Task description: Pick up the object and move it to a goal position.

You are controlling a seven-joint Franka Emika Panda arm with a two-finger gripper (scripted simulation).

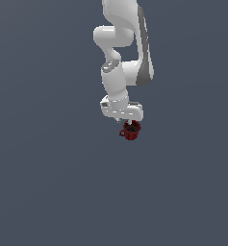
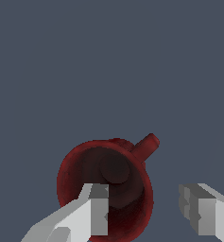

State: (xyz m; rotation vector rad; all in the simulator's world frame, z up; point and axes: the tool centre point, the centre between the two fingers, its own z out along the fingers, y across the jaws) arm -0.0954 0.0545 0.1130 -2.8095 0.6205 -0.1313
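The object is a small dark red mug (image 1: 131,131) standing upright on the grey floor, its loop handle pointing to the exterior view's left. My white gripper (image 1: 127,123) hangs directly above it, fingers pointing down at its rim. In the wrist view the mug (image 2: 108,163) shows its dark inside, and my gripper (image 2: 144,201) is open. One finger (image 2: 97,212) lies over the mug's opening and the other finger (image 2: 201,210) stands outside it. The mug's wall is between them, with a gap left to the outer finger.
A plain dark grey surface (image 1: 48,182) fills everything around the mug. The white arm (image 1: 127,53) rises above the gripper to the top edge of the exterior view.
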